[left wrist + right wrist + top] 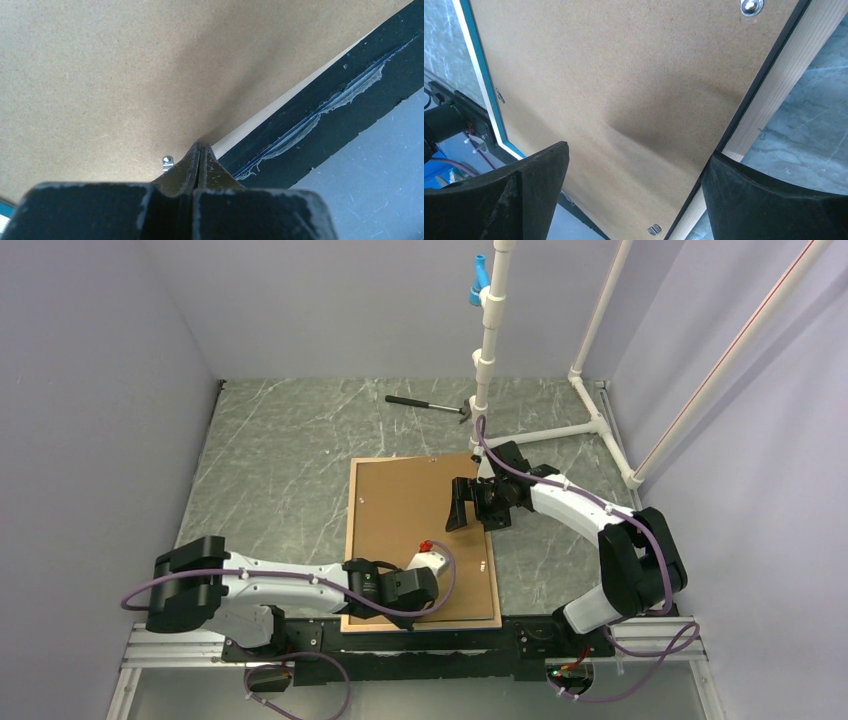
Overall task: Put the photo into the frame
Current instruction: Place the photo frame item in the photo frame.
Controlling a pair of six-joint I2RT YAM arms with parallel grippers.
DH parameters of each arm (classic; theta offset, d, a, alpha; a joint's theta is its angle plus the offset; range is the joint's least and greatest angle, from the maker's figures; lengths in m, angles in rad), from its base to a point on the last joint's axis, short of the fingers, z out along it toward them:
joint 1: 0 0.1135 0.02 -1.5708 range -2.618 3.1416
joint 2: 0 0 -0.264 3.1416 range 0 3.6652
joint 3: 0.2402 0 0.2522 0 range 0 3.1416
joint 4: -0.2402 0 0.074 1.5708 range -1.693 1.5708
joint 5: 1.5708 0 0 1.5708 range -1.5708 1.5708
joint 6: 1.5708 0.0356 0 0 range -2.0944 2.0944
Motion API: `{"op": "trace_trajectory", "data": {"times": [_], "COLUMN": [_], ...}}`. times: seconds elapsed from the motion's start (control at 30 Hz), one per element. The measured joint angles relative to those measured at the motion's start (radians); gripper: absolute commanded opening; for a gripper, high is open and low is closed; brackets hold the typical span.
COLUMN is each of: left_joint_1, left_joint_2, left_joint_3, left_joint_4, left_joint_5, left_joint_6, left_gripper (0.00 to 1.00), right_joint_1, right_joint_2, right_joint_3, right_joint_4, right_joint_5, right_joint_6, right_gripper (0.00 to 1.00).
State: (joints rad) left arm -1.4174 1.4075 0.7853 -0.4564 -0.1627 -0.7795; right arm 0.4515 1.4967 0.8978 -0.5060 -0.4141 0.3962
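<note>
around the backing board [400, 510], only thin edges of the face-down frame [776, 90]

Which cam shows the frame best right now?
Top external: the whole frame outline is visible, lying back up around the brown backing board, only partly covered by the arms. Right wrist shows just one wood rail and a turquoise strip. Left wrist shows only a thin pale sliver of its edge.
</note>
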Motion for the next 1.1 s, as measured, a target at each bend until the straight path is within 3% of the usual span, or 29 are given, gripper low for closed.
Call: {"op": "trace_trajectory", "data": {"times": [0.6,1.1], "left_joint_1": [0.000,-0.006], "left_joint_2": [-0.114,-0.120], "left_joint_3": [-0.078,-0.082], "left_joint_4": [-0.042,-0.165], "left_joint_5": [-0.003,-0.106], "left_joint_6": [-0.034,-0.188], "left_gripper": [0.00,0.00], "right_joint_1": [0.000,0.000], "right_joint_2": [0.000,0.005], "right_joint_3": [0.001,0.001], "right_joint_4": [-0.001,0.016], "right_joint_5": [-0.008,-0.018], "right_joint_6": [0.000,0.002], "right_gripper": [1.00,1.00]}}
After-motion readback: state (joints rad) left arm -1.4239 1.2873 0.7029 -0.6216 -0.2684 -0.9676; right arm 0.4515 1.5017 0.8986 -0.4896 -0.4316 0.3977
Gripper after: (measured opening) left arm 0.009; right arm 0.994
